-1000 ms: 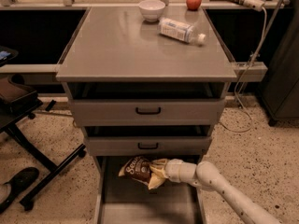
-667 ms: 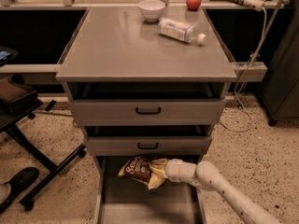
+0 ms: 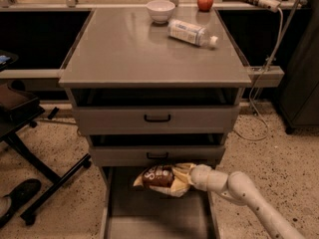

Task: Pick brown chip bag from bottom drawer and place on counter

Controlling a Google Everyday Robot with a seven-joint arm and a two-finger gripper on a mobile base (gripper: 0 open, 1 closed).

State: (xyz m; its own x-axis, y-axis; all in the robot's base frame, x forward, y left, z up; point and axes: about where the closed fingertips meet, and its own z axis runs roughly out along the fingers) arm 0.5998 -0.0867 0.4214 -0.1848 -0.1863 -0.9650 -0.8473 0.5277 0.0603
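The brown chip bag (image 3: 158,177) is in the open bottom drawer (image 3: 149,218), near its back, just under the middle drawer's front. My gripper (image 3: 187,179) reaches in from the right on a white arm (image 3: 239,190). It is shut on the bag's crumpled tan right end, which hides most of the fingers. The bag lies roughly level with its brown face up. The grey counter (image 3: 129,49) is the cabinet's top, above all three drawers.
On the counter's far side are a white bowl (image 3: 160,10), a clear plastic bottle (image 3: 192,33) lying on its side, and a red apple (image 3: 205,2). The top drawer (image 3: 157,117) and middle drawer (image 3: 157,155) stick out slightly. A black chair base (image 3: 40,183) stands at the left.
Only a little has changed. The gripper and the bag have moved up a little at the back of the bottom drawer.
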